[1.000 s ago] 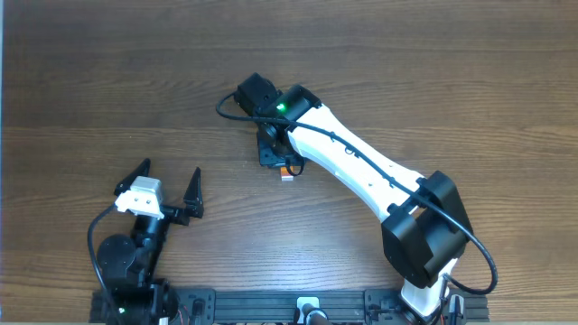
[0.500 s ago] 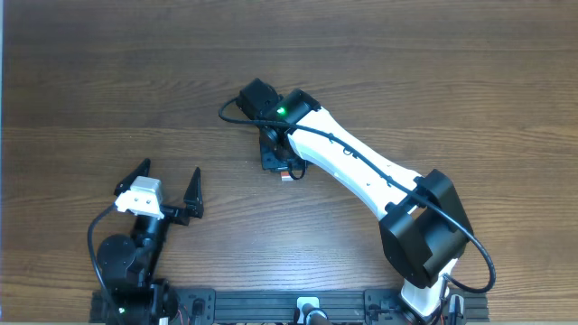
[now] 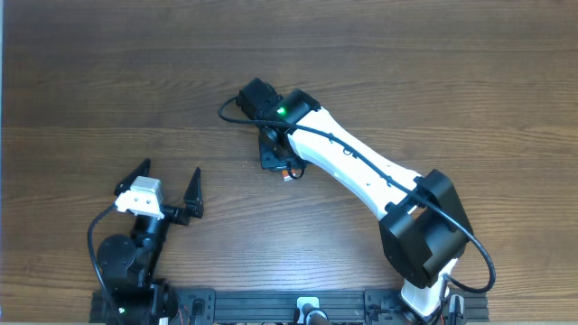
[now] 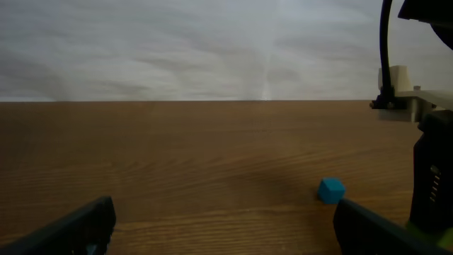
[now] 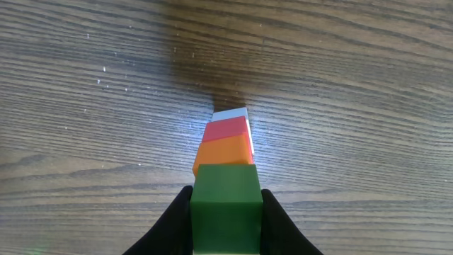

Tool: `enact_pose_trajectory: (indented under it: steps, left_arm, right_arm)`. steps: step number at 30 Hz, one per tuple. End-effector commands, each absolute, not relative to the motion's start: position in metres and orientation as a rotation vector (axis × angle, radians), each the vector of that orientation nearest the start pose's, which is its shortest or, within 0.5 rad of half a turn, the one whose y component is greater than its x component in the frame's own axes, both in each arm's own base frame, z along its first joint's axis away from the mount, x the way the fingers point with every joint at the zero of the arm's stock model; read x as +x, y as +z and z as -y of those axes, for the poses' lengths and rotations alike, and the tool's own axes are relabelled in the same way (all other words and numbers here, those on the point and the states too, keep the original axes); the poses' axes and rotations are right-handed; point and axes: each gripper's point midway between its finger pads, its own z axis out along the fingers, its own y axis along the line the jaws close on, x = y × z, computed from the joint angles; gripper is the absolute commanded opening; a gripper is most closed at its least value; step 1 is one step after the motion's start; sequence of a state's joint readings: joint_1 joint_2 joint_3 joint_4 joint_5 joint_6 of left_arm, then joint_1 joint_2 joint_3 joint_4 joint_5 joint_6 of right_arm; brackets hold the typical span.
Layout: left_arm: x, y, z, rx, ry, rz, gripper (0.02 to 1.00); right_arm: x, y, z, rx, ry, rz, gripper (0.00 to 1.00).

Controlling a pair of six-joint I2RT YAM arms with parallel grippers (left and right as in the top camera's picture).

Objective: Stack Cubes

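Observation:
My right gripper point(image 5: 226, 216) is shut on a green cube point(image 5: 225, 193), which sits atop a column of an orange cube point(image 5: 225, 155), a red cube point(image 5: 228, 130) and a white cube point(image 5: 232, 113) on the wooden table. In the top view the right gripper point(image 3: 275, 155) is at the table's middle, with the foot of the stack point(image 3: 287, 175) peeking out beside it. A blue cube point(image 4: 330, 190) lies alone on the table, ahead of my left gripper point(image 4: 226, 230). The left gripper point(image 3: 169, 181) stands open and holds nothing, near the front left.
The right arm point(image 3: 361, 176) crosses the table diagonally from its base at the front right. Its black body point(image 4: 432, 177) rises close beside the blue cube. Bare wooden tabletop point(image 3: 108, 81) lies to the left and at the back.
The right gripper has barely moved over the stack, and about as much of the cubes shows beside it in the top view. The left arm has kept still.

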State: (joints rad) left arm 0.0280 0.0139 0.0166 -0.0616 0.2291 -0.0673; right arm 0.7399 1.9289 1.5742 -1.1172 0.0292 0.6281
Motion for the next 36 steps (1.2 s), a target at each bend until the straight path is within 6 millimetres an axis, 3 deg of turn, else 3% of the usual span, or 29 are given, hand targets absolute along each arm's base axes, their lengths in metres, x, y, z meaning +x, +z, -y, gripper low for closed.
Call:
enact_pose_trajectory:
  steps: [1, 5, 11, 26, 30, 32, 36]
  left_arm:
    - [0.2427, 0.1619, 0.0344, 0.123, -0.210, -1.623, 1.000]
    - [0.2427, 0.1619, 0.0344, 0.123, -0.210, -1.623, 1.000]
    - [0.2427, 0.1620, 0.0344, 0.123, -0.210, -1.623, 1.000]
    - [0.2427, 0.1620, 0.0344, 0.123, -0.210, -1.623, 1.000]
    - [0.2427, 0.1619, 0.0344, 0.123, -0.210, -1.623, 1.000]
    - [0.2427, 0.1619, 0.0344, 0.123, -0.210, -1.623, 1.000]
    - [0.2427, 0.1619, 0.0344, 0.123, -0.210, -1.623, 1.000]
  right_arm:
    - [0.2871, 0.0901, -0.2591, -0.168, 0.068, -3.034, 0.012]
    - [0.2872, 0.0903, -0.2591, -0.168, 0.068, -3.033, 0.012]
    - [0.2872, 0.0903, -0.2591, -0.168, 0.068, -3.033, 0.248]
    - [0.2872, 0.0901, -0.2591, -0.168, 0.068, -3.033, 0.360]
    - [0.2873, 0.0902, -0.2593, -0.168, 0.069, -3.033, 0.514]
    - [0.2874, 0.0902, -0.2593, -0.168, 0.069, -3.033, 0.652]
    - [0.2875, 0.0903, -0.2595, -0.168, 0.070, -3.032, 0.746]
